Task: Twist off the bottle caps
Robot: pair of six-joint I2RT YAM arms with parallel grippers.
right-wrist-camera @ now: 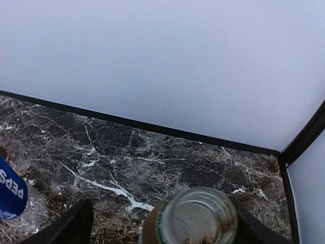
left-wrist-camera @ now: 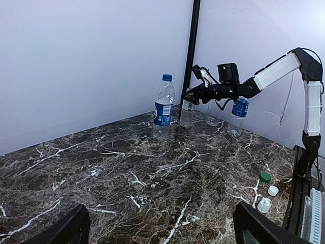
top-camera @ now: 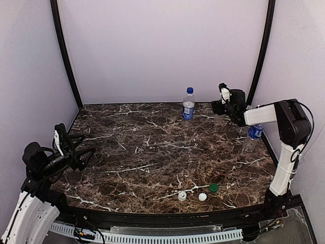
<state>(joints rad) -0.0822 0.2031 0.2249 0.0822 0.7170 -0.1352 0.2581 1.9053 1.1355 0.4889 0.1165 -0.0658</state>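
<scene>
A bottle (top-camera: 188, 104) with a blue label and a blue cap (top-camera: 190, 90) on it stands at the back middle of the table. My right gripper (top-camera: 217, 107) hovers over a tan-labelled bottle (right-wrist-camera: 198, 218) with a bare open mouth. Its fingers (right-wrist-camera: 73, 226) stand apart on either side of the neck, open and not gripping. A capless blue-labelled bottle (top-camera: 254, 133) stands by the right edge. A green cap (top-camera: 214, 187) and two white caps (top-camera: 202, 196) (top-camera: 182, 195) lie loose at the front. My left gripper (top-camera: 87, 144) is open and empty at the far left.
A plain clear bottle (left-wrist-camera: 213, 113) stands behind the right arm near the back corner. Black frame posts (top-camera: 66, 56) rise at both back corners against the pale walls. The marble table (top-camera: 137, 152) ends in a black rim at the front.
</scene>
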